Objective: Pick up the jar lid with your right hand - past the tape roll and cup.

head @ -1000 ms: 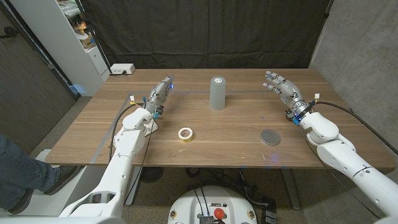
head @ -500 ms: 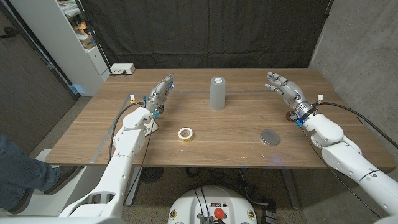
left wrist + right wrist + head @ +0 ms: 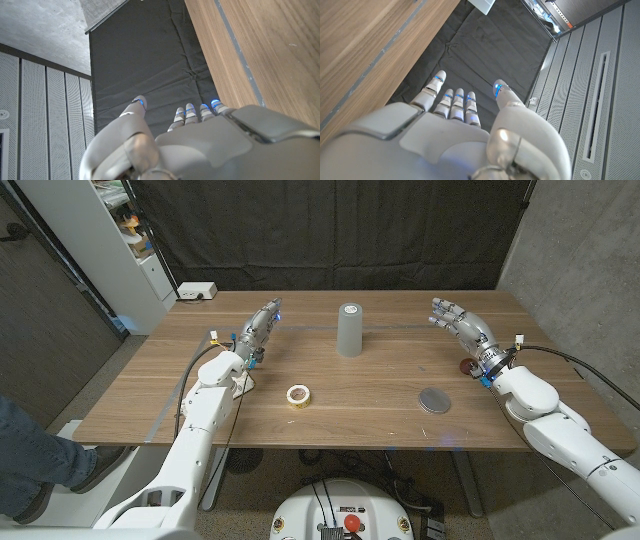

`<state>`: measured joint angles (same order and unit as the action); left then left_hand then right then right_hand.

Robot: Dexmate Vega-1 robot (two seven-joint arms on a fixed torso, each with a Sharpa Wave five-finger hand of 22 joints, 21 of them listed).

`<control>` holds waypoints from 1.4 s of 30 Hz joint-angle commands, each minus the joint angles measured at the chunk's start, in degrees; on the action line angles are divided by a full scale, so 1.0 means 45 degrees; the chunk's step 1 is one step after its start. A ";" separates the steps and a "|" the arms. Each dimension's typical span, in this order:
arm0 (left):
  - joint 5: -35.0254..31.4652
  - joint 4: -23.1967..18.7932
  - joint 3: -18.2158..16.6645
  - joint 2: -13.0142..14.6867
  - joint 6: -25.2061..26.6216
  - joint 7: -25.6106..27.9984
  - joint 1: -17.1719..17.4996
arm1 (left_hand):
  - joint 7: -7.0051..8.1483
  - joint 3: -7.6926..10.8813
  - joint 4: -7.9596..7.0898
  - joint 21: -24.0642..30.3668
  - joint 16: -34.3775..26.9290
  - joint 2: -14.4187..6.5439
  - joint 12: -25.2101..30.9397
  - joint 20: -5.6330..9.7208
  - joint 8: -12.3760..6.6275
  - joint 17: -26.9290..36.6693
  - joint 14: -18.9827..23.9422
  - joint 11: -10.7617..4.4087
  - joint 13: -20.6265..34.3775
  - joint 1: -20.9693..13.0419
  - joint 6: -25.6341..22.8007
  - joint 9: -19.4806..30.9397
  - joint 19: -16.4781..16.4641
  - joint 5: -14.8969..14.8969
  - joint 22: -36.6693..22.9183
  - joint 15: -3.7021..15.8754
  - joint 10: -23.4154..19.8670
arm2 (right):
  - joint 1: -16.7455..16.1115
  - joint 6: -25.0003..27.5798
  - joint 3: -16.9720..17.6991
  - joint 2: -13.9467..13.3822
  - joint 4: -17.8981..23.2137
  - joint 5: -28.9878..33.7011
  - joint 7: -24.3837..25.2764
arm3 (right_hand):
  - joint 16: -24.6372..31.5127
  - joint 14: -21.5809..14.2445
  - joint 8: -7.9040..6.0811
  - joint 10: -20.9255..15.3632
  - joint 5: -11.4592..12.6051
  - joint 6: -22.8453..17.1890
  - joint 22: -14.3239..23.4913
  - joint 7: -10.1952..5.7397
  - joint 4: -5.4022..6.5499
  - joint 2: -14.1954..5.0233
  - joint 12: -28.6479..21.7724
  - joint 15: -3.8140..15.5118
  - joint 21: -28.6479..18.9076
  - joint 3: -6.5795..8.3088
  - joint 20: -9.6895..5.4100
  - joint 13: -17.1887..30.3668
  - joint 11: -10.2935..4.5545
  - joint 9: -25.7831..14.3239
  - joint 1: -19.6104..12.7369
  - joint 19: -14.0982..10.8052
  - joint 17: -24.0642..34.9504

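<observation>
Both hands empty, fingers apart, at either side of the bench; jar lid untouched.

The jar lid [image 3: 434, 400], a flat grey disc, lies near the bench's [image 3: 370, 405] front edge toward its right end, apart from the right hand [image 3: 462, 325], which is raised with fingers spread. The left hand [image 3: 258, 330] stretches toward the far edge, holding nothing. The grey cup [image 3: 349, 329] stands mid-bench near the far edge; the tape roll [image 3: 298, 395] lies near the front edge. No readable writing shows.
</observation>
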<state>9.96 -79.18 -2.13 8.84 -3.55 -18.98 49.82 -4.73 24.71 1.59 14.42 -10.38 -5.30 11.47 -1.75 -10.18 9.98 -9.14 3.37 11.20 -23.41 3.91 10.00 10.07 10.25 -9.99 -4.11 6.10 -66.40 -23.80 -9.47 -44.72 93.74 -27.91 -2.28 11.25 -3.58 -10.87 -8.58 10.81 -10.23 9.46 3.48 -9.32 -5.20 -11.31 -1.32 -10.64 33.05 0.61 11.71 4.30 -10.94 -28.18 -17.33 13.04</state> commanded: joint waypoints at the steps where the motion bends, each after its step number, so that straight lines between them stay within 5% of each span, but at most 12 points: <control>1: -0.0057 -0.0049 0.0133 0.0012 0.0095 0.0039 -0.0061 | 0.0008 0.0042 0.0079 -0.0020 -0.0026 -0.0118 0.0067 -0.0050 -0.0076 0.0044 -0.0179 -0.0038 0.0000 -0.0022 0.0109 0.0044 0.0347 0.0093 -0.0056 -0.0007 0.0109 | -0.0334 -0.0238 0.0339 -0.0232 0.0035 0.0227 -0.0010 | 0.0122 -0.0197 -0.0089 -0.0102 0.0081 -0.0075 0.0046 -0.0146 -0.0043 -0.0003 -0.0062 0.0229 -0.0016 0.0009 -0.0041 0.0025 -0.0140 0.0005 -0.0223 -0.0004 -0.0045; 9: -0.0098 -0.0074 0.0191 0.0002 0.0098 0.0108 -0.0048 | 0.0009 0.0040 0.0104 -0.0050 -0.0021 -0.0127 0.0063 -0.0058 -0.0075 0.0043 -0.0200 -0.0022 -0.0002 -0.0016 0.0119 0.0044 0.0348 0.0095 -0.0059 -0.0006 0.0131 | -0.0570 -0.0482 0.0566 -0.0306 0.0052 0.0409 0.0035 | 0.0134 -0.0326 -0.0136 -0.0165 0.0082 -0.0219 0.0045 -0.0287 -0.0087 0.0095 -0.0066 0.0340 -0.0026 0.0055 -0.0122 -0.0002 -0.0385 0.0007 -0.0322 -0.0002 -0.0121; 42: -0.0111 -0.0595 0.0302 0.0052 0.0138 0.0224 0.0197 | 0.0041 0.0032 0.0205 -0.0164 -0.0041 -0.0172 0.0073 -0.0067 -0.0085 0.0042 -0.0174 -0.0093 -0.0008 0.0012 0.0121 0.0044 0.0330 0.0106 -0.0067 0.0024 0.0157 | -0.1864 -0.1017 0.1735 -0.0507 0.0622 0.1849 0.0792 | 0.0267 -0.0698 -0.0105 0.0090 0.0062 -0.0154 0.0041 -0.0479 -0.0001 0.0206 0.0004 0.0386 -0.0028 0.0129 -0.0052 -0.0028 -0.0510 -0.0001 -0.0314 0.0060 -0.0137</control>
<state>9.46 -81.32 -0.97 9.04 -3.00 -18.09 50.42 -4.38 24.73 2.07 13.92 -10.38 -5.54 11.47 -1.95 -10.18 9.98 -9.61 3.06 11.21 -23.18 4.20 10.00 9.85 10.25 -9.99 -4.07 6.40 -73.09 -27.35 -3.34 -46.83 95.83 -22.44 0.11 12.36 -6.37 -11.31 -7.85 10.80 -10.76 9.46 1.71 -9.56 -4.69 -11.31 0.42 -10.64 33.30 0.41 11.45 2.15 -10.95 -29.29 -17.13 12.24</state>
